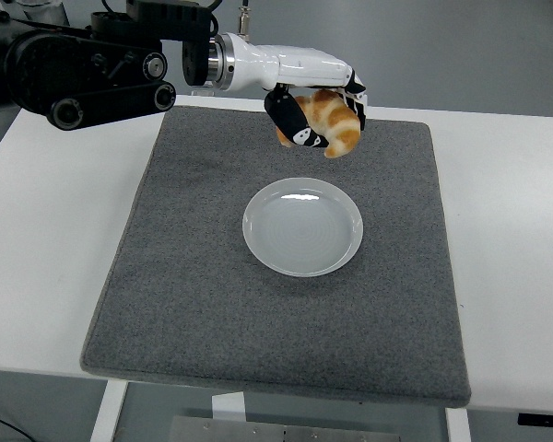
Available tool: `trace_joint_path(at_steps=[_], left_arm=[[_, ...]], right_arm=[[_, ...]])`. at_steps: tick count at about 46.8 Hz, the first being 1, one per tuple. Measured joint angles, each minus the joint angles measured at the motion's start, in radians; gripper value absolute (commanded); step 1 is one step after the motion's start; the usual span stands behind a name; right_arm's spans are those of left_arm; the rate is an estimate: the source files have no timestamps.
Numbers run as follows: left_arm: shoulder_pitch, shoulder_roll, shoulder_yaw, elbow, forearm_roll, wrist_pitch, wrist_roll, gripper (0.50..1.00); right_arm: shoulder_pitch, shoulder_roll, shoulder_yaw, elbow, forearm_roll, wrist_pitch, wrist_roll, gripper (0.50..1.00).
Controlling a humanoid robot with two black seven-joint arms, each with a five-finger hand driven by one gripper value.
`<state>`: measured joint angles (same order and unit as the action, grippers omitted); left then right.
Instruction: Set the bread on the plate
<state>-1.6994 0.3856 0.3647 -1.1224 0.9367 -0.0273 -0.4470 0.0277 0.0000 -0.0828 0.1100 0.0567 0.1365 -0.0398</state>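
Note:
My left hand [315, 118] reaches in from the upper left, its white-shelled palm above and its black fingers curled around a golden-brown croissant-shaped bread [335, 122]. The bread is held in the air over the far part of the grey mat, just behind the plate. The white round plate [302, 226] lies empty in the middle of the mat, below and in front of the hand. My right arm is out of view.
A dark grey mat [194, 276] covers most of the white table [511, 212]. The black left arm [88, 69] spans the upper left corner. The table's near edge runs along the bottom.

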Motion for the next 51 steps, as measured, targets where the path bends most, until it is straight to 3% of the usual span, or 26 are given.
trace_joint_path(at_steps=[14,33,51], left_arm=[[0.068,-0.042,0.007,-0.014,0.113,0.002,-0.026,0.500],[0.244,-0.115,0.010,0.110,0.241,0.018,-0.022,0.500],[0.317,-0.149,0.010,0.180,0.278,0.033,-0.020,0.500]], right_arm=[[0.000,0.000,0.000,0.000,0.000,0.000,0.000,0.952],[0.000,0.000,0.000,0.000,0.000,0.000,0.000,0.952],[0.000,0.000,0.000,0.000,0.000,0.000,0.000,0.952]])
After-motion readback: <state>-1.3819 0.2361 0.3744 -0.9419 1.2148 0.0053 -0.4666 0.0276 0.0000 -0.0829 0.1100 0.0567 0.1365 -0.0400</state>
